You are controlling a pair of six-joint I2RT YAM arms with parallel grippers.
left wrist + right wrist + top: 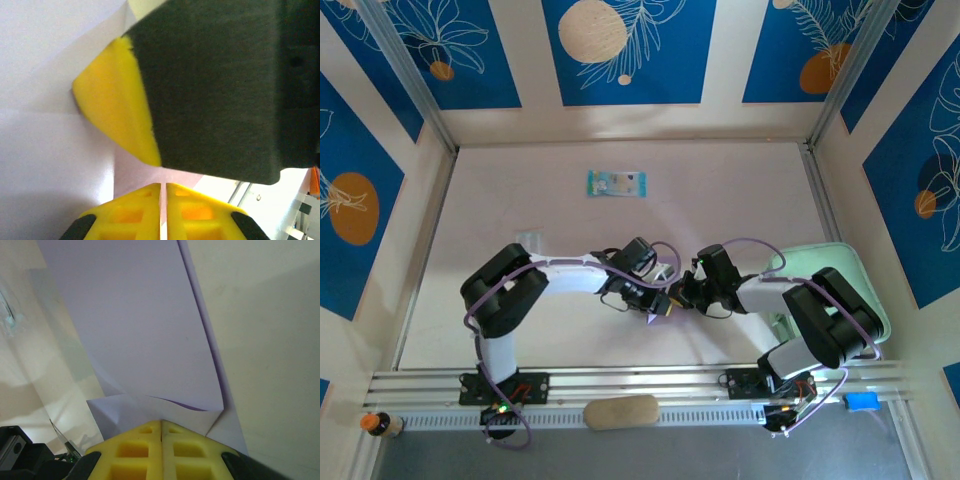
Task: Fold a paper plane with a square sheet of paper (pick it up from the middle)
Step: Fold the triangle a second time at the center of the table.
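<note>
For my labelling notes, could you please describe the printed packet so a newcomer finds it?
Look at the table's far edge, below the middle blue wall panel. The small packet lies there alone, printed blue-green, unlike the plain lilac paper.

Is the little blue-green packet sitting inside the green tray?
No, the packet lies on the bare table at the far side, well apart from the green tray on the right.

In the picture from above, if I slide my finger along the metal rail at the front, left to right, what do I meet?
little bottle with an orange cap → left arm's base → tan pad → right arm's base → small blue block
</note>
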